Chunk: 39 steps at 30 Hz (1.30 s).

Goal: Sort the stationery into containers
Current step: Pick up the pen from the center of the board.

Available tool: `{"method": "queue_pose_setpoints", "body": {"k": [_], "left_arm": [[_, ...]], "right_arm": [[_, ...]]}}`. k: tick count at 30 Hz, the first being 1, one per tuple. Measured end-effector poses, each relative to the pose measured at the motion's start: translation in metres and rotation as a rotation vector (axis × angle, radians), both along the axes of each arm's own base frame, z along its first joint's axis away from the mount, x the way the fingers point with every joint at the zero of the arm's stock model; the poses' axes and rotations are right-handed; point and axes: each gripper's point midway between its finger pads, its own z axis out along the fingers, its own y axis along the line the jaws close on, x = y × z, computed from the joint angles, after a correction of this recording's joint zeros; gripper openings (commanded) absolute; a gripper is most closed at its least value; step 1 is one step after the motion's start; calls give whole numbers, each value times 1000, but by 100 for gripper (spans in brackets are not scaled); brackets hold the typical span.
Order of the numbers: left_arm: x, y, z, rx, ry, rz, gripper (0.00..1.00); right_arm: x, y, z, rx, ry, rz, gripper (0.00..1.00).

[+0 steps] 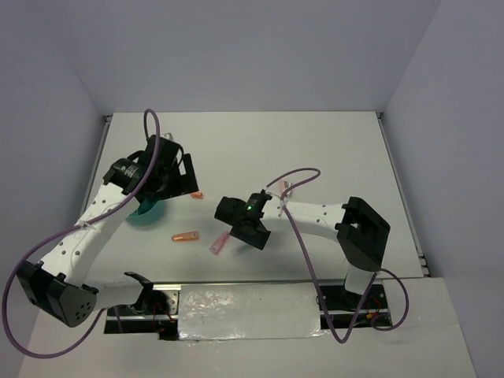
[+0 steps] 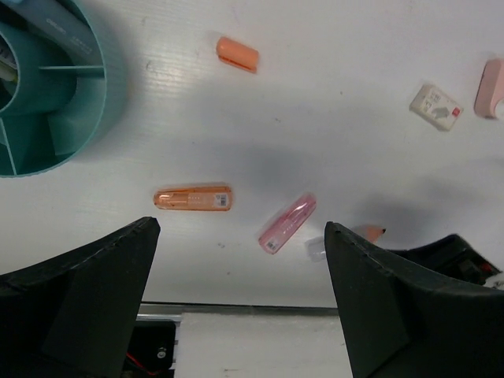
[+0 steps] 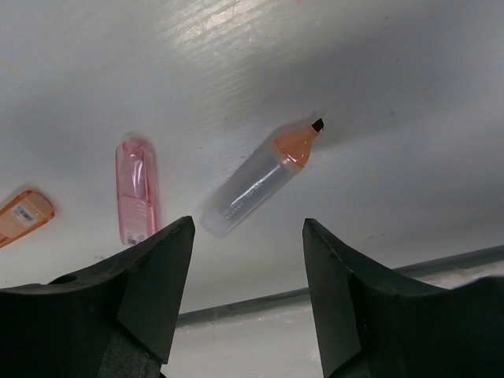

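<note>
White table [image 1: 331, 150] up on screen, and the teal bowl [image 2: 110, 87] sits on its left side, dividers showing, with a grey-blue item [image 2: 55, 20] lying in 1 compartment. The left gripper [image 2: 241, 228] hangs above the table close by the bowl, fingers spread wide, nothing between them. The right gripper [image 3: 248, 224] is well to the right of the bowl, low over the table, fingers apart and clamped on nothing. A clear marker with an orange tip [image 3: 256, 181] lies just ahead of them. Between that and the bowl there's 1 pink marker [image 2: 287, 223], then 1 orange marker [image 2: 193, 198] nearer the bowl. An orange cap [image 2: 237, 53] lies to the right of the bowl, and a small white eraser [image 2: 435, 106] sits well beyond the cap.
</note>
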Motion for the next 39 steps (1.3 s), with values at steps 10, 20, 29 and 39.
{"method": "queue_pose_setpoints", "body": {"k": [10, 20, 29, 39], "left_arm": [[-15, -3, 4, -11, -14, -109, 99], [-18, -1, 4, 13, -23, -162, 99], [-22, 0, -2, 27, -9, -187, 99], [-14, 4, -8, 33, 15, -126, 99]], "right_arm": [[-3, 36, -25, -16, 49, -82, 64], [-21, 35, -47, -41, 109, -169, 59], [-28, 26, -55, -26, 132, -220, 48], [-15, 18, -53, 83, 31, -38, 5]]}}
